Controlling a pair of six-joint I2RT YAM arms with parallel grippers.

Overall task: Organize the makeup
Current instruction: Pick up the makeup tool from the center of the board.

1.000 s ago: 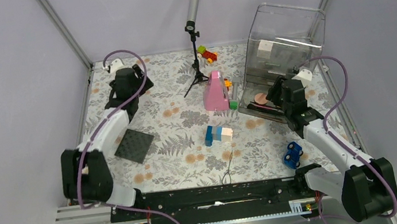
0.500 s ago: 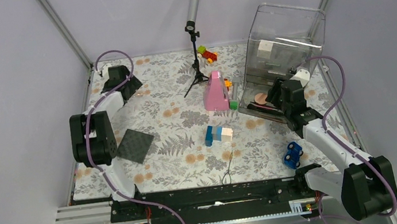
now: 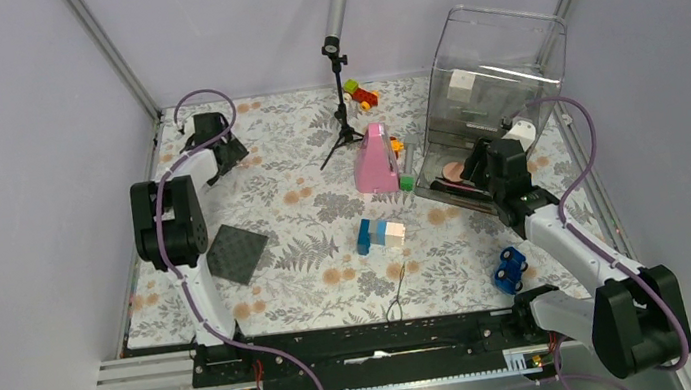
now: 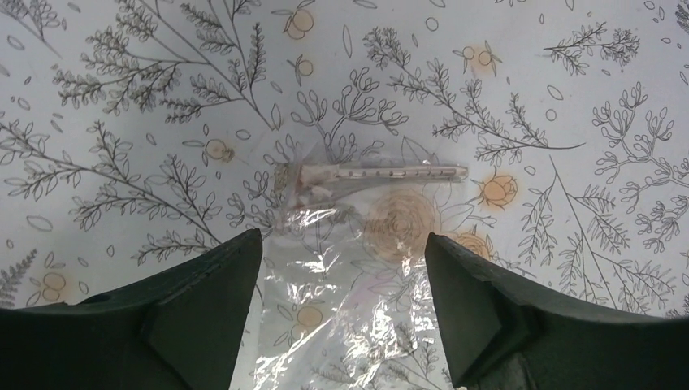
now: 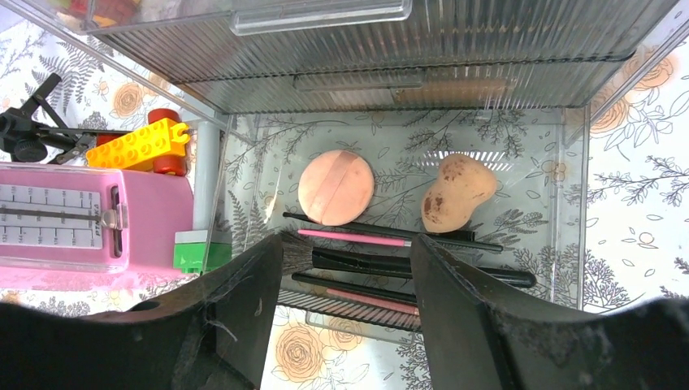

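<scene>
Clear plastic wrapper (image 4: 341, 284) holding a thin pale stick (image 4: 374, 172) lies under my left gripper (image 4: 341, 244), jaws wide and empty. That arm has come down in the corner far left of the drawer box (image 3: 496, 64). Right gripper (image 5: 349, 252), also parted and empty, has stayed over the box's open drawer (image 5: 573, 187), where brushes (image 5: 406, 264) and sponges (image 5: 335, 187) lie. Dark square (image 3: 234, 254) is not yet sorted.

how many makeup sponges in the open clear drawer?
2. In the right wrist view: round flat peach sponge on the left of the clear plastic drawer, stained tan egg-shaped sponge to its right, apart. Others may be hidden.
</scene>
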